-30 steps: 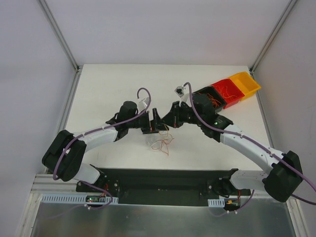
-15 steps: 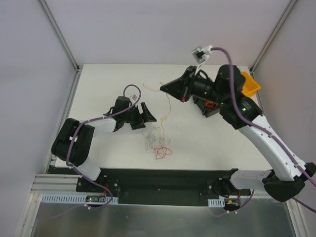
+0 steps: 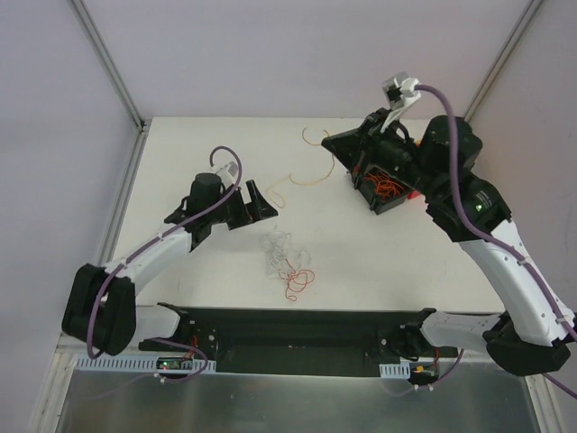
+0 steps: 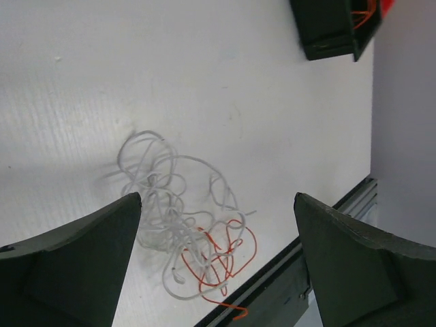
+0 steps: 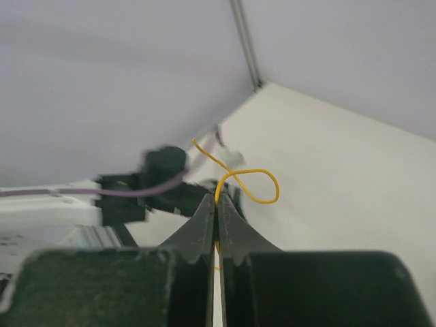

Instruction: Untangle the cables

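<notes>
The right gripper (image 3: 330,141) is clamped shut on a yellow cable (image 5: 253,170) and holds it raised above the far side of the worktop (image 3: 180,153), close to a black bin (image 4: 323,27) with orange strands in it. The left gripper (image 3: 260,200) stands wide and holds nothing, near the tangle (image 4: 180,225) of whitish and orange cables lying on the worktop toward its near edge.
</notes>
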`<state>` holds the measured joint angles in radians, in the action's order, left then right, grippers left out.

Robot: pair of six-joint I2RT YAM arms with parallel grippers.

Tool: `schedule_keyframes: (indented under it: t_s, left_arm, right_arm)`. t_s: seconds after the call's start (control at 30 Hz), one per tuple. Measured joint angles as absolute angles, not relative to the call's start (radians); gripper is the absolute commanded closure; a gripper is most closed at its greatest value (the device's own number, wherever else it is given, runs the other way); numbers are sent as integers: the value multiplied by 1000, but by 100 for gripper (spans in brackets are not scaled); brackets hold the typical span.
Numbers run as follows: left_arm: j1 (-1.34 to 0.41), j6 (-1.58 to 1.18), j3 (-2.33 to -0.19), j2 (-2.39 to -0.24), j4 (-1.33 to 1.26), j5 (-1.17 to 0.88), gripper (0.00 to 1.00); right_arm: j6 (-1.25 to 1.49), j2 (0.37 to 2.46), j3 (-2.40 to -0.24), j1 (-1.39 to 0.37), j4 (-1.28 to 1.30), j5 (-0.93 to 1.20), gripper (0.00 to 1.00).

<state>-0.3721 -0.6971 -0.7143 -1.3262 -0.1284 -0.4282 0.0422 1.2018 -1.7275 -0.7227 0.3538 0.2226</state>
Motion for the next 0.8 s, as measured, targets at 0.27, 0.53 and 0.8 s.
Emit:
schedule_keyframes:
  t_s: [0.27, 0.53, 0.8]
  left_arm:
    - [-372, -607, -983, -1166, 57, -552, 1]
    - [-372, -442, -1287, -1209, 137, -681, 1]
    - [-362, -339, -1188, -1254, 231, -669, 1]
  right_arm:
    - [-42, 1090, -1388, -598, 476, -36, 100]
    - [-42, 1092, -1328, -277, 478, -183, 100]
    - [-46, 1306, -1460, -50, 389, -243, 100]
